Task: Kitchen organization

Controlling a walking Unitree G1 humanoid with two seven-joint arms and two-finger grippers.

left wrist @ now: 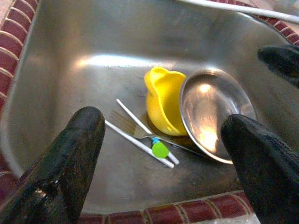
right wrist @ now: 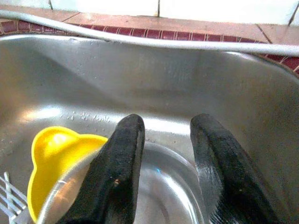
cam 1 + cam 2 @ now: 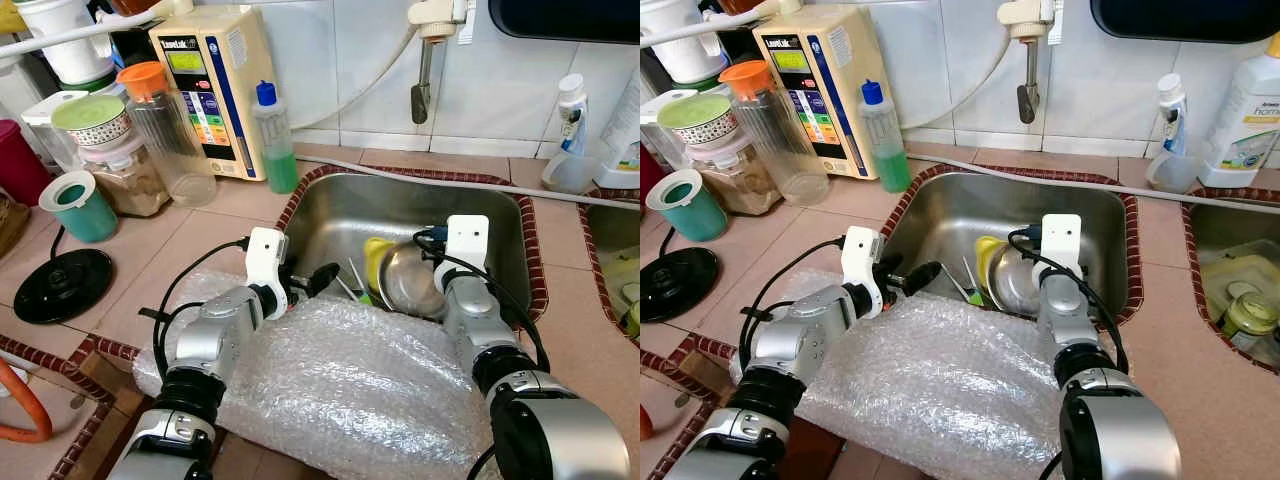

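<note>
Two arms reach over a sheet of bubble wrap (image 3: 350, 385) draped across the counter's front edge, just before the sink (image 3: 330, 215). The left gripper (image 3: 318, 280) hangs at the sink's near left rim, fingers (image 1: 70, 154) spread wide with nothing between them. The right gripper (image 2: 170, 172) is down inside the basin, its two fingers (image 2: 119, 168) parted a bit and sitting right over a steel bowl (image 1: 212, 116); can't tell if they actually touch it.

That bowl is tilted up on edge, leaning against a yellow cup (image 1: 161, 102) lying on the sink floor. Just beside the cup are a fork (image 1: 128, 126) and a white utensil with a green blob (image 1: 160, 150) on it.

Further back, the tap (image 3: 425, 60) hangs off the tiled wall. On the counter to the left there's a green soap bottle (image 3: 275, 140), a water ionizer (image 3: 215, 85), a clear jug with an orange lid (image 3: 165, 125), a teal cup (image 3: 78, 205) and a black kettle base (image 3: 62, 285).
</note>
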